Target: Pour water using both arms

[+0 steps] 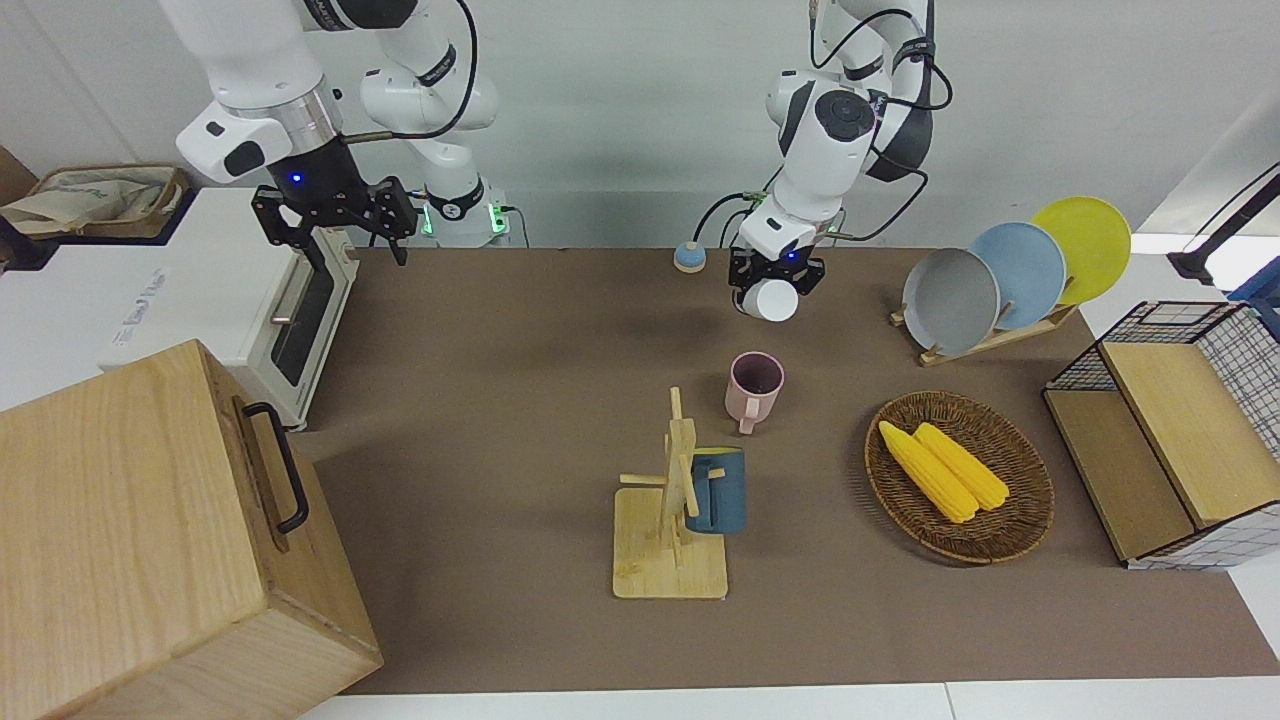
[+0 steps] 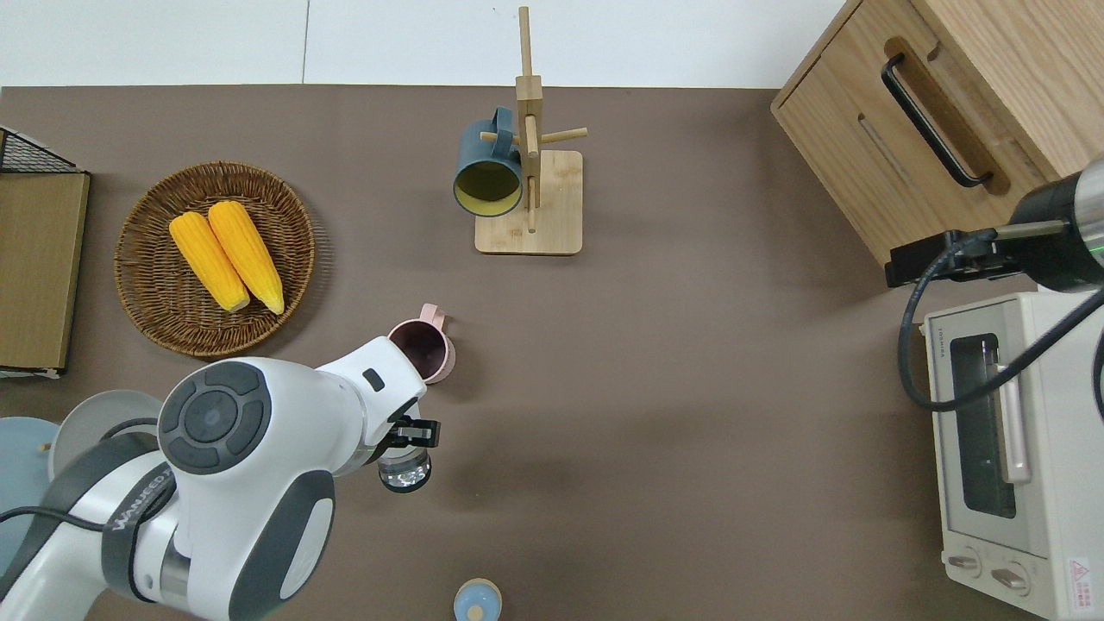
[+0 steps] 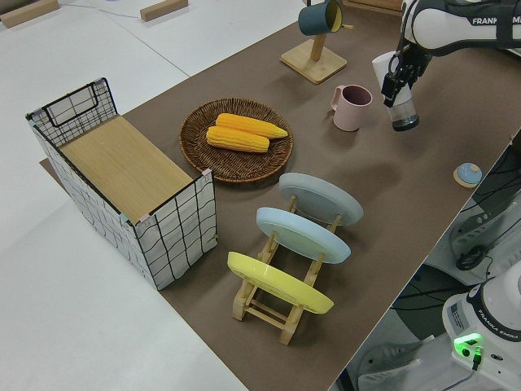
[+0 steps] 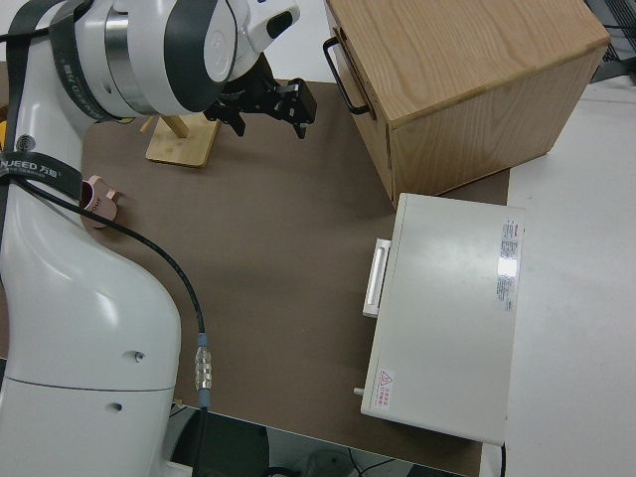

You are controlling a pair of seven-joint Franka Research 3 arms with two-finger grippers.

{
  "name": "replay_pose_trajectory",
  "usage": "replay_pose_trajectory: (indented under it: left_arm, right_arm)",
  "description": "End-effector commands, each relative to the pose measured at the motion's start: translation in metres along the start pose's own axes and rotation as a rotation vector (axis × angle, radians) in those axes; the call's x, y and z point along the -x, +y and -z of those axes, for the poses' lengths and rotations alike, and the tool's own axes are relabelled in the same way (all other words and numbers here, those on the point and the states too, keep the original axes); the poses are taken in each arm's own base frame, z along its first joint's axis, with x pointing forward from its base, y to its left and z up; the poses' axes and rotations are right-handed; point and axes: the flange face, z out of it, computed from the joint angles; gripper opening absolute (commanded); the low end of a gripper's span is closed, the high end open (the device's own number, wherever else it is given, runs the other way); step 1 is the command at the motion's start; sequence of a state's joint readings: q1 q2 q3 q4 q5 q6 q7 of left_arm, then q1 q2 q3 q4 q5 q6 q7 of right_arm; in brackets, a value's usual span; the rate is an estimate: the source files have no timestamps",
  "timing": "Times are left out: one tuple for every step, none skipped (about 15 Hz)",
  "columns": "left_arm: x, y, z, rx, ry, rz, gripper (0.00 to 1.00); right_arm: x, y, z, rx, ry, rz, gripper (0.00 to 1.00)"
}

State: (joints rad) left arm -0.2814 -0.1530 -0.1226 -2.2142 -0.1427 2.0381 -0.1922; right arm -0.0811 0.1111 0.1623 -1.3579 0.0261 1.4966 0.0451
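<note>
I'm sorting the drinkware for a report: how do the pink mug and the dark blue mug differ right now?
The pink mug stands upright on the table, mouth up; the dark blue mug hangs tilted on the wooden mug rack. The pink mug lies nearer to the robots, close to the left gripper with its white container with a clear section; the dark blue mug lies farther. Both have handles.

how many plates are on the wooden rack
3. All stand on edge in the wooden rack at the left arm's end of the table: a round grey plate, a round light blue plate beside it, and a round yellow plate outermost. None look hidden.
</note>
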Motion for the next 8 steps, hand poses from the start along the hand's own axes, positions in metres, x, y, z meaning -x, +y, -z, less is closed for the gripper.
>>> replay_pose_trajectory:
  left_arm:
    - [-0.0138, 0.0041, 0.0059, -0.015, -0.046, -0.005, 0.03]
    - [-0.0148, 0.0029, 0.0062, -0.015, -0.05, -0.004, 0.03]
    - [-0.0157, 0.0041, 0.0067, -0.015, -0.055, -0.006, 0.03]
    - [-0.0145, 0.0039, 0.0067, -0.019, -0.068, -0.007, 0.03]
    - [-0.0146, 0.0038, 0.0065, -0.035, -0.079, -0.014, 0.03]
    - [-0.0156, 0.0031, 0.006, -0.049, -0.087, -0.018, 0.03]
    - [-0.0186, 0.0036, 0.0054, -0.053, -0.096, -0.019, 0.03]
    - [-0.0206, 0.0049, 0.0037, -0.055, -0.116, -0.021, 0.03]
  right_arm:
    - [0.0063, -0.0007, 0.0013, -0.031, -0.001, 0.007, 0.992]
    - [0.0067, -0.0008, 0.0022, -0.031, 0.0, 0.007, 0.992]
    - [0.0063, -0.0007, 0.0014, -0.031, -0.001, 0.007, 0.992]
    - [0.0062, 0.0001, 0.0014, -0.031, -0.001, 0.005, 0.994]
    - [0.0062, 0.0001, 0.0014, -0.031, -0.001, 0.005, 0.992]
    - [0.0062, 0.0001, 0.0014, -0.031, -0.001, 0.005, 0.992]
    - [0.0062, 0.0001, 0.0014, -0.031, -0.001, 0.005, 0.992]
    - [0.0062, 0.0001, 0.0014, -0.031, -0.001, 0.005, 0.992]
